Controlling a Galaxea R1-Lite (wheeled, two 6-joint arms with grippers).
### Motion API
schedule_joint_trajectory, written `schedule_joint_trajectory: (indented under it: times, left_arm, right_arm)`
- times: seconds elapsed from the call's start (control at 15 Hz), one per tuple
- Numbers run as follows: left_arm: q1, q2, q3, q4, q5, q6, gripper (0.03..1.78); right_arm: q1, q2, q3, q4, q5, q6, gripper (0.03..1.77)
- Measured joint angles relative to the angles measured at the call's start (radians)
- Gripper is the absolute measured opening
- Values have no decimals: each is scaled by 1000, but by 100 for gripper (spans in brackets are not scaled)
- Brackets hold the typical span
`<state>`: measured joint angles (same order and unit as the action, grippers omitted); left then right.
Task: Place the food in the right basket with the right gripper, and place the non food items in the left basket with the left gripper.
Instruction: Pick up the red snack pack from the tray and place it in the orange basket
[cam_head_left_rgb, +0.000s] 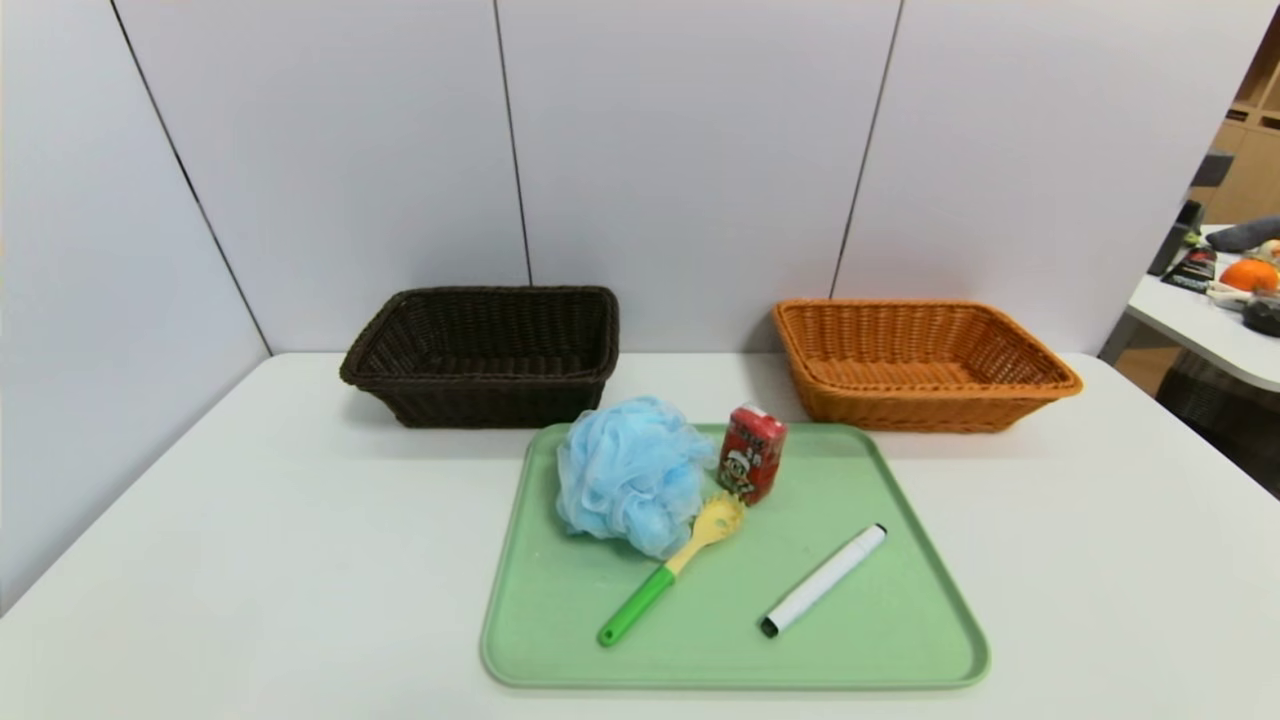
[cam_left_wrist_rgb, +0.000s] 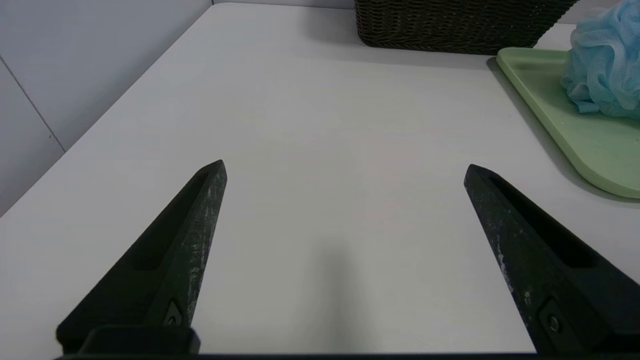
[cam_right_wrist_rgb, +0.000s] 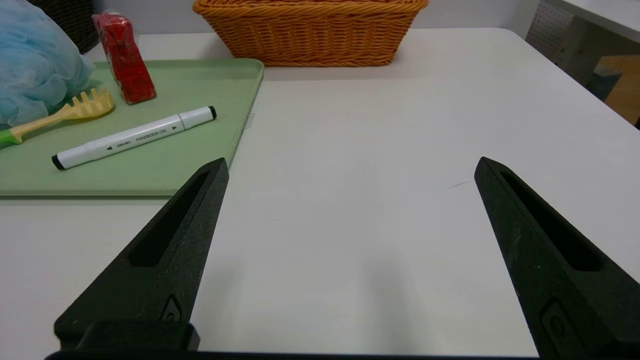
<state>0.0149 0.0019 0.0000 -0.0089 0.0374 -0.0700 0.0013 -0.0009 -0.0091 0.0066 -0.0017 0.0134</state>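
On a green tray (cam_head_left_rgb: 880, 640) lie a blue bath pouf (cam_head_left_rgb: 625, 475), a red snack packet (cam_head_left_rgb: 752, 452) standing upright, a yellow pasta spoon with a green handle (cam_head_left_rgb: 672, 570) and a white marker (cam_head_left_rgb: 824, 579). Behind the tray stand a dark brown basket (cam_head_left_rgb: 485, 355) on the left and an orange basket (cam_head_left_rgb: 920, 362) on the right; both look empty. Neither arm shows in the head view. My left gripper (cam_left_wrist_rgb: 345, 167) hangs open over bare table left of the tray (cam_left_wrist_rgb: 590, 145). My right gripper (cam_right_wrist_rgb: 351, 162) hangs open over bare table right of the tray (cam_right_wrist_rgb: 150, 175), with the marker (cam_right_wrist_rgb: 132, 136) and packet (cam_right_wrist_rgb: 123, 57) off to its side.
The white table (cam_head_left_rgb: 250, 560) meets grey wall panels behind the baskets. A second table with an orange object (cam_head_left_rgb: 1250, 275) and other items stands beyond the right edge. In the left wrist view the pouf (cam_left_wrist_rgb: 605, 65) and dark basket (cam_left_wrist_rgb: 460, 25) lie ahead.
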Motion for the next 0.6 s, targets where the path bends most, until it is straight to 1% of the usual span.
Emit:
schedule_joint_trajectory:
  times: [0.27,0.47,0.6]
  left_arm:
    - [0,0,0,1,0,4,169]
    - [0,0,0,6,-1,41,169]
    - [0,0,0,3,-3,42,169]
  right_arm:
    - [0,0,0,-1,0,-2,170]
    - [0,0,0,-6,3,-14,170]
    - [0,0,4,-10,4,-16,170]
